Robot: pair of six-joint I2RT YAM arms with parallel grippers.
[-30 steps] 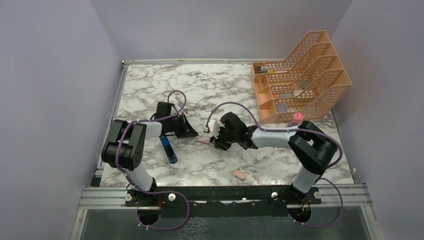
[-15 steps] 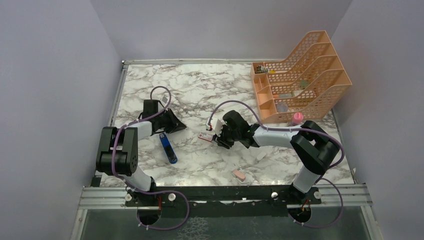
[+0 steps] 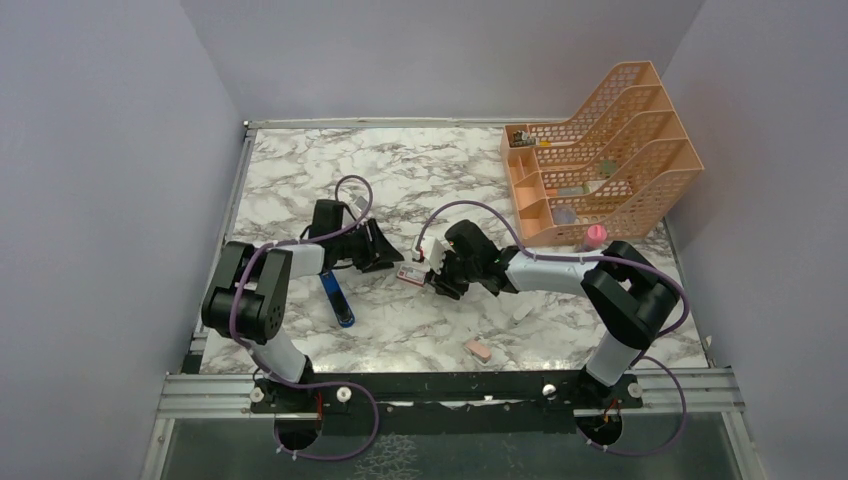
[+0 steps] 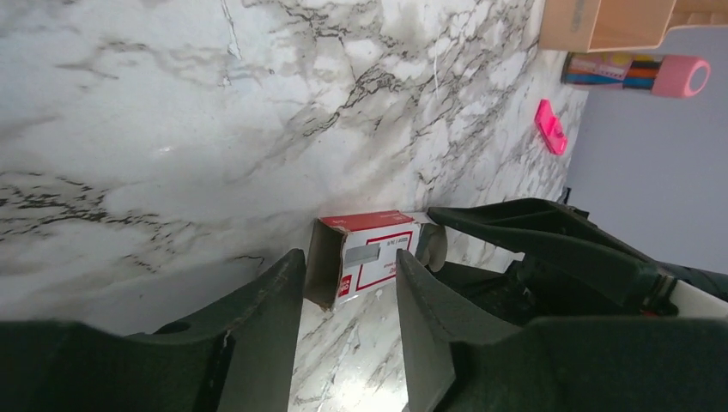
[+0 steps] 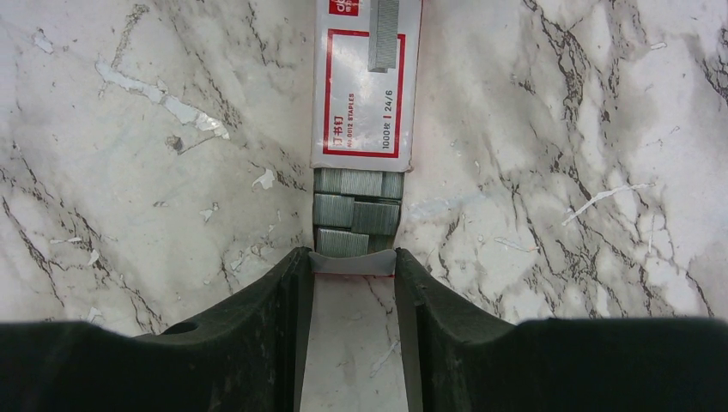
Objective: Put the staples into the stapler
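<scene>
The staples box, pink and white, lies mid-table between both grippers. My right gripper is shut on the end of its grey tray, which is drawn partly out, so silvery staple strips show below the sleeve. My left gripper is open, its fingertips on either side of the box's open far end. The blue stapler lies on the marble below the left arm, with neither gripper on it.
A peach desk organizer stands at the back right, a pink-capped tube of coloured sticks at its near corner. A salmon eraser lies near the front edge. The right arm's fingers crowd the box's other end.
My left gripper swung away to the left, then came back to the box and opened from shut. The right gripper kept its hold on the tray and barely shifted.
</scene>
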